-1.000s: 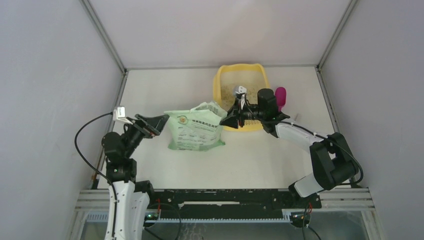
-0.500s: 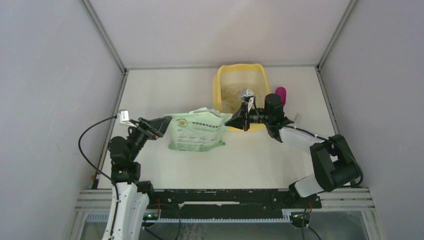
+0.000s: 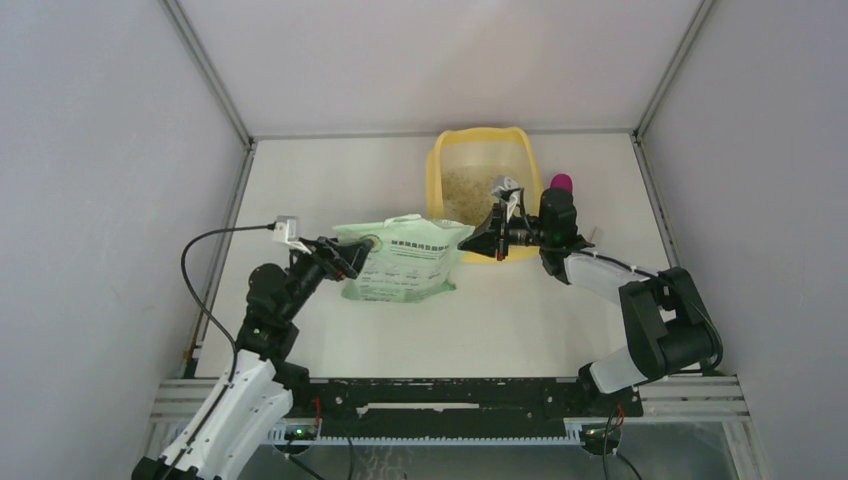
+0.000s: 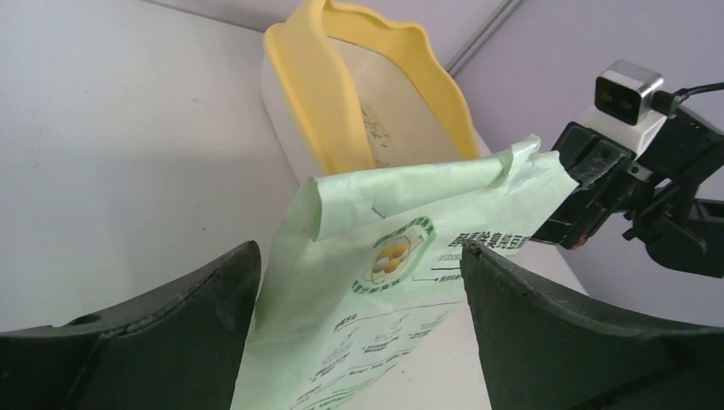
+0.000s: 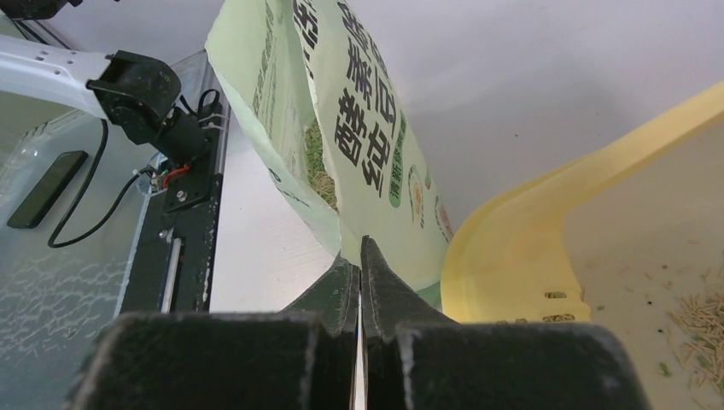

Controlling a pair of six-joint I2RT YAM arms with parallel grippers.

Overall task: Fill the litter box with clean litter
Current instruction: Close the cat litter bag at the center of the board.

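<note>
The yellow litter box (image 3: 437, 160) stands at the back centre with a thin speckled layer of clean litter (image 3: 463, 185) on its floor. A light green printed bag (image 3: 405, 260) stands just in front of it. My right gripper (image 3: 476, 243) is shut on the bag's upper right corner, and the right wrist view shows the pinch (image 5: 360, 249) under the bag (image 5: 359, 128), beside the box rim (image 5: 521, 213). My left gripper (image 3: 347, 258) is open at the bag's left side. Its wrist view shows the bag (image 4: 384, 282) between the spread fingers (image 4: 171, 325).
A magenta scoop (image 3: 561, 183) stands behind my right arm, by the litter box's right side. Grey enclosure walls close in on the left, right and back. A black rail (image 3: 450, 395) runs along the near edge.
My right gripper has shut on the bag's top corner and pulled it slightly right. My left arm has swung right and forward until its open fingers reach the bag.
</note>
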